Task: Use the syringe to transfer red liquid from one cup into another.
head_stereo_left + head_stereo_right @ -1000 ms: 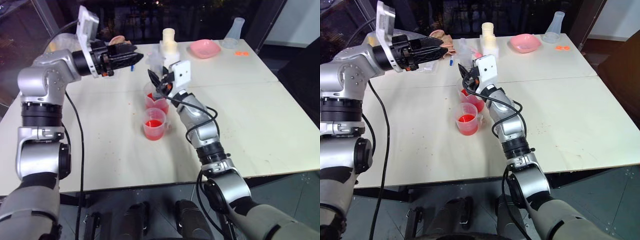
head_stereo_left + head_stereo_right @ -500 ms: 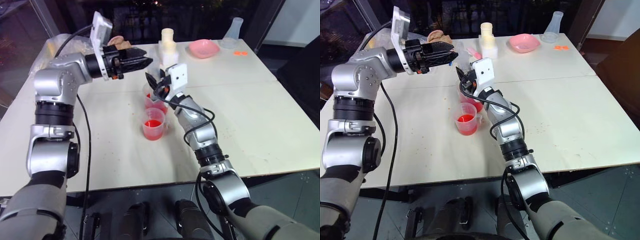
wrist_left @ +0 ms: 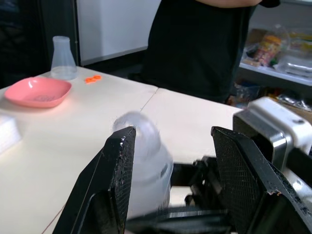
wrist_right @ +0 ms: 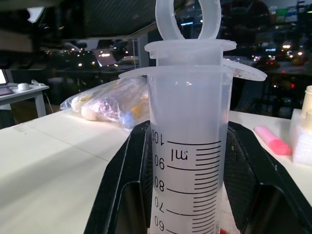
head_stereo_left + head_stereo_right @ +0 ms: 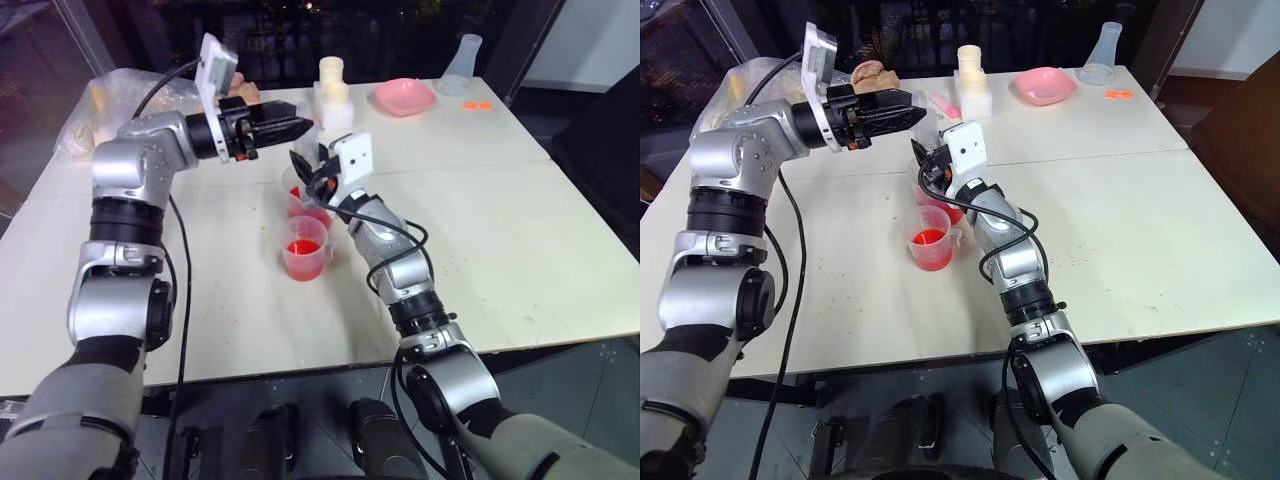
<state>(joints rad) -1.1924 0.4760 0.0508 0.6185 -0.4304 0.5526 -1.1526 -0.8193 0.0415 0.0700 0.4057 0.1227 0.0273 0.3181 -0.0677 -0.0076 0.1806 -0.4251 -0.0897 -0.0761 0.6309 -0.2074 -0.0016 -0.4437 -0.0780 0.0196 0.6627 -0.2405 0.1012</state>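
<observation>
Syringe (image 4: pixel 187 146) stands upright, plunger uppermost

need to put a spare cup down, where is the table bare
Bare: the right half of the table, below the pink bowl and flask; also the near-left area. Crowded: centre, around both red cups and the syringe.

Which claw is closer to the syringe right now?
Right. The right claw is shut on the syringe, holding its barrel upright over the cups. The left claw is open, level beside the syringe's top, not gripping it.
</observation>
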